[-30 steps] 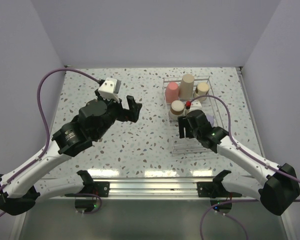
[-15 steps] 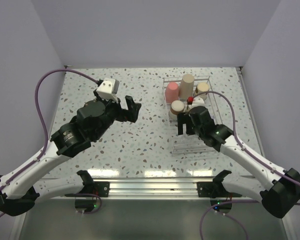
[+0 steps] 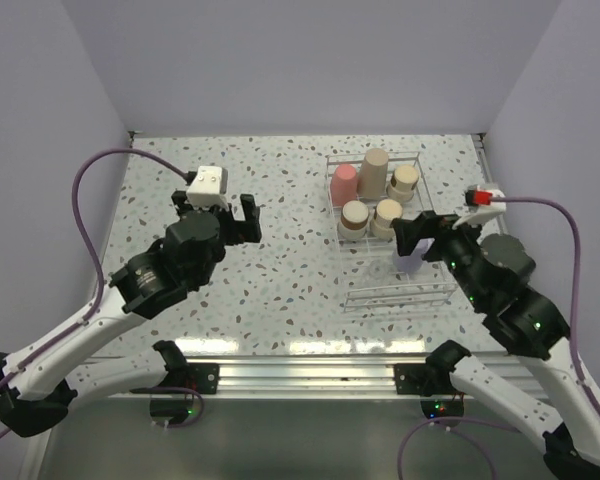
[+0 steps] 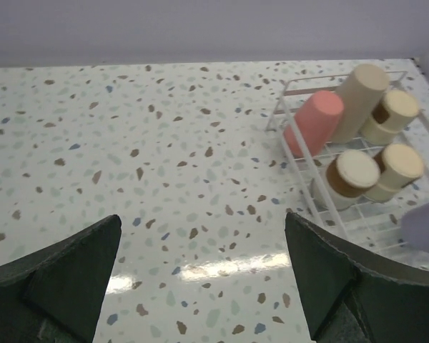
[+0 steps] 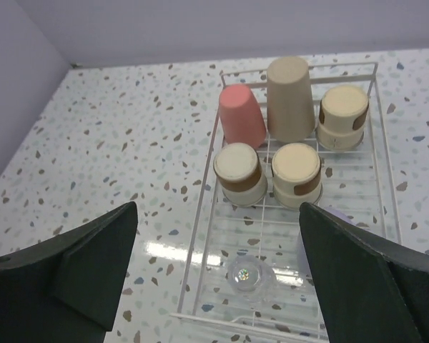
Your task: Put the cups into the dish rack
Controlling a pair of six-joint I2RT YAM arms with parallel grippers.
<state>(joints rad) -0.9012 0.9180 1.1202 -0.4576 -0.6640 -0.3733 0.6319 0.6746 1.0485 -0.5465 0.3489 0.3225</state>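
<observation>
From above we see both arms and the whole counter (image 3: 280,270). The dish rack (image 3: 398,297) sits on its right half, and its long axis runs from the near edge towards the back wall. The left fingers (image 4: 71,264) are spread wide over bare counter, well apart from the rack, with nothing between them. The right fingers (image 5: 79,264) are spread wide too, above the rack's near half, and hold nothing.

The right wrist view looks along the rack's length and sharpens what the top view leaves small. Five cups fill the far half in two rows. At the back stand the pink cup (image 5: 242,116), the tall tan cup (image 5: 289,100) and one of the beige cups (image 5: 237,171); two more beige ones stand side by side in front. All five are upright, long axis vertical, closed end up (the pink and tan ones widen towards the rack floor, so their mouths face down). The brown bands on the beige ones show best in the wrist views. The right wrist view best shows a small clear round thing (image 5: 247,275) on the rack floor at the near end; we cannot tell what it is.

The lavender cup (image 3: 410,263) shows best from above, in the rack's near half just by the right fingers. The wrist views catch only a blurred sliver of it, and we cannot tell which way it points.
</observation>
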